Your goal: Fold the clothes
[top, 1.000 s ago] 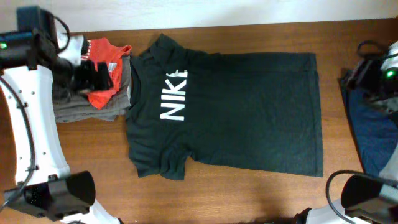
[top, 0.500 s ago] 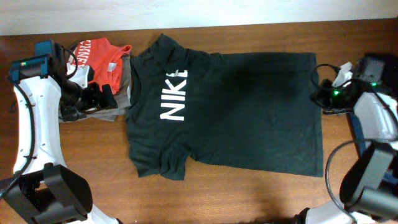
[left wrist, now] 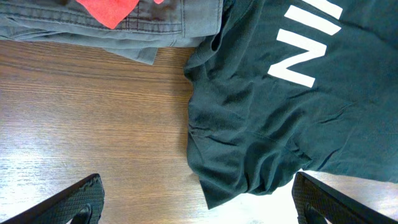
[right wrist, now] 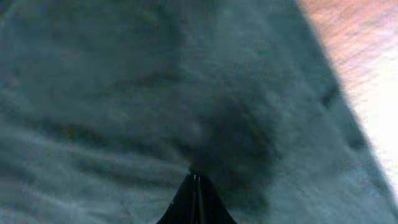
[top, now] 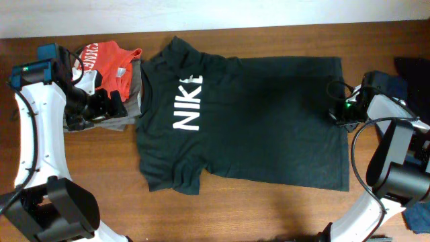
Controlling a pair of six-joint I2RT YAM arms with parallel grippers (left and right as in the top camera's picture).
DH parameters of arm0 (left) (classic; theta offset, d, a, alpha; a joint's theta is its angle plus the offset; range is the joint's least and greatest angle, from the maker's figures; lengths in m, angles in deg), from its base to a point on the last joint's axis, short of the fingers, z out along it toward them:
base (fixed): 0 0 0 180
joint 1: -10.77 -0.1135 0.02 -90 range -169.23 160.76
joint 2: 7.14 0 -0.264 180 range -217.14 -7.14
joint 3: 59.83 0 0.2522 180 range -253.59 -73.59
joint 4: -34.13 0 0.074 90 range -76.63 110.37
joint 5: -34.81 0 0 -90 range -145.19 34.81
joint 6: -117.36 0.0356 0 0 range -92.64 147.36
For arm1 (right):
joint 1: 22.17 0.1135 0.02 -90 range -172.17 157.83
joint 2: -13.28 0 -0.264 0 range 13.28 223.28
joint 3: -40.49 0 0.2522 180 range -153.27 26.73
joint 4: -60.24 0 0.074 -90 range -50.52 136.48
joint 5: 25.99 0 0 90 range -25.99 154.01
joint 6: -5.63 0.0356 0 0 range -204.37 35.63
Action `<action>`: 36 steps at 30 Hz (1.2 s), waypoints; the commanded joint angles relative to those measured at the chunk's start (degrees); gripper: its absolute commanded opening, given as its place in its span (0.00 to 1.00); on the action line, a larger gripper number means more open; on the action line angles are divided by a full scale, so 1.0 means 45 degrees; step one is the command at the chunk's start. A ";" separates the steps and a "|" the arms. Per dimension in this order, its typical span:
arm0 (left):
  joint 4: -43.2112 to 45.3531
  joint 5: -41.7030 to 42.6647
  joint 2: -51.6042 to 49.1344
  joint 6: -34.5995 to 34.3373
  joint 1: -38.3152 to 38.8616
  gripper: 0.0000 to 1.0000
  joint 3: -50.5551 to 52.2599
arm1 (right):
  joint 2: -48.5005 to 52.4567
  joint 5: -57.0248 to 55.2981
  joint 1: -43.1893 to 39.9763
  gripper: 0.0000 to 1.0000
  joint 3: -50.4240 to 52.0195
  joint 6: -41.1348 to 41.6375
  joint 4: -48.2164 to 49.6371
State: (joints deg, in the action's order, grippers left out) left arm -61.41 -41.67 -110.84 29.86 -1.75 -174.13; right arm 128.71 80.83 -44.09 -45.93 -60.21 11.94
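The clothes, a very dark T-shirt [top: 262, 121] with white NIKE lettering [top: 187, 102], lie spread flat on the wooden table, collar to the left and hem to the right. My right gripper [top: 339, 111] is at the shirt's right hem. In the right wrist view its jaws are shut, and the right gripper [right wrist: 196, 178] rests its tips on the dark fabric [right wrist: 124, 93]; no cloth shows between them. My left gripper [top: 102, 106] hovers left of the shirt, over the grey pile. Seen from the left wrist, the left gripper [left wrist: 202, 202] is wide open, the shirt's sleeve [left wrist: 249, 162] ahead.
A red tee [top: 111, 64] lies on a folded grey garment [top: 101, 122] just left of the shirt's collar; both show in the left wrist view as grey cloth [left wrist: 93, 25] and red cloth [left wrist: 112, 9]. Blue cloth [top: 418, 216] lies at the right edge.
The right arm swung in from the table's right edge onto the shirt's hem and its jaws shut. The left arm dropped from the red tee a second ago, then held still.
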 commanded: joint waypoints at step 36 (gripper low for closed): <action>0.3623 0.2856 0.0714 -0.0369 0.1554 0.90 0.8179 | -0.9258 -0.0729 -0.2317 0.63 -0.1938 -0.1593 -0.8680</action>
State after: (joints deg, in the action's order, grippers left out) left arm -47.75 -34.13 -108.83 27.35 1.31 -143.77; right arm 84.91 80.96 -54.14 -55.59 -68.32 -25.61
